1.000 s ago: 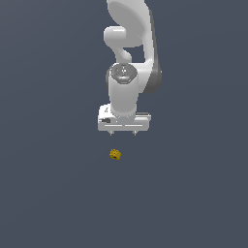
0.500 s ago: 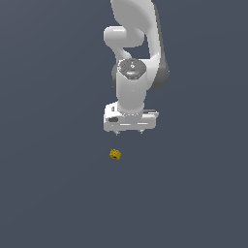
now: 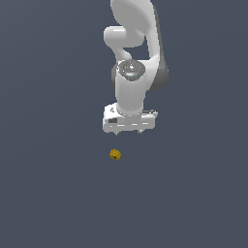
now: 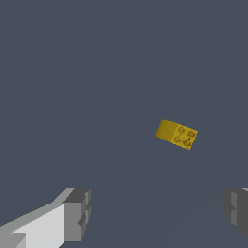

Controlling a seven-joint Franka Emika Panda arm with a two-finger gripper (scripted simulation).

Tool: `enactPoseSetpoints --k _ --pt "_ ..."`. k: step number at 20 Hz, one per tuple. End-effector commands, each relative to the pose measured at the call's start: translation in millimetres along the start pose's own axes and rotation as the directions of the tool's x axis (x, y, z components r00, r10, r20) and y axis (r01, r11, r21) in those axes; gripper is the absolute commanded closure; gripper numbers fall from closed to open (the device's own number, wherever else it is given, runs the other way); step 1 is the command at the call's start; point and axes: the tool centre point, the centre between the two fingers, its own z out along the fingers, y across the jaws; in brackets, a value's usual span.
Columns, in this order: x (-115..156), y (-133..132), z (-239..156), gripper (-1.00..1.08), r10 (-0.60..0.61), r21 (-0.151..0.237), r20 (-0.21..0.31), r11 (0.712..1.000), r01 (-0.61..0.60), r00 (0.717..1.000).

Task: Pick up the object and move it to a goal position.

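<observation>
The object (image 3: 115, 154), a tiny yellow-orange block, lies alone on the flat slate-grey floor (image 3: 48, 193), nearer the exterior camera than the arm and slightly toward the exterior view's left of the tool above it. It is free of any contact with the robot. The wrist view shows the object (image 4: 176, 133) as a short, box-like lump, one end face dotted with small round marks, sitting at an angle on the bare surface.

Above and beyond it hangs the gripper (image 3: 129, 131), pointing straight down, its two short fingers spread wide apart and holding nothing. In the wrist view the gripper (image 4: 155, 213) frames open floor between its grey pads (image 4: 77, 213), with the block lying ahead of that gap rather than inside it.

Farther back, the white Franka arm (image 3: 133, 72) rises from the gripper's broad white body through a round wrist joint to a bulky upper link that runs out of the top of the exterior view.
</observation>
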Motion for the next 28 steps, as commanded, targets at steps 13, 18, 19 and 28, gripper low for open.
enactPoseSetpoints --k 13,18,19,28 --pt "6 16 19 -0.92 -0.239 -0.008 0.002 0.971 0.239 0.971" --pt "9 25 28 -0.92 -0.360 -0.011 0.003 0.933 0.360 0.933" --pt "9 26 30 -0.92 -0.383 -0.011 0.004 0.924 0.383 0.924" --pt "13 41 48 -0.92 -0.582 -0.013 0.005 0.813 0.582 0.813"
